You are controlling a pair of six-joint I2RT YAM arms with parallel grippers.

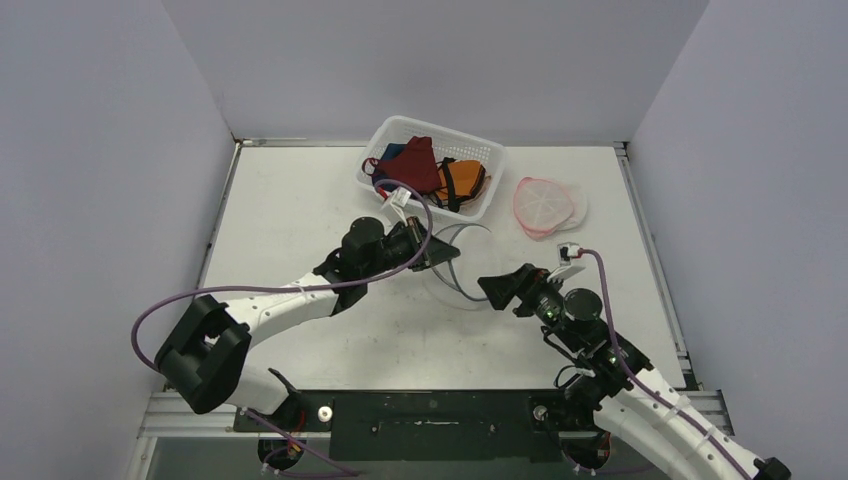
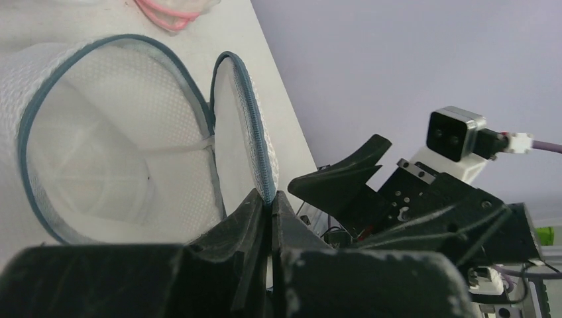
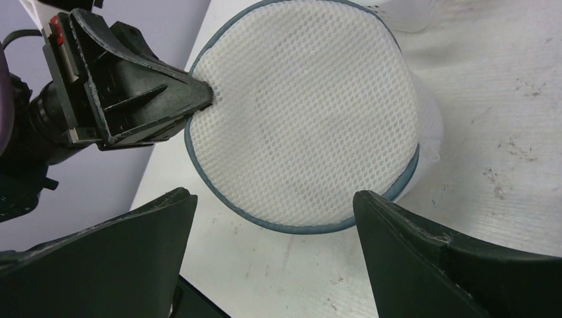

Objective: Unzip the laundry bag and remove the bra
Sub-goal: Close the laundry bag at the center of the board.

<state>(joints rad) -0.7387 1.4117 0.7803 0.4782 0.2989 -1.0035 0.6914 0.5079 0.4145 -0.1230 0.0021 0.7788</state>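
Bag [image 3: 305, 112] mid-frame, lid edge pinched tight in left fingers [image 3: 192, 96]; right fingers [image 1: 508, 286] spread wide, empty, just beside.

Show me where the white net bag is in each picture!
Top view: net bag in the middle.
Left wrist view: net bag upper left, mouth open.
Right wrist view: net bag in the middle.
Shared landmark: left tool pinching its blue rim.
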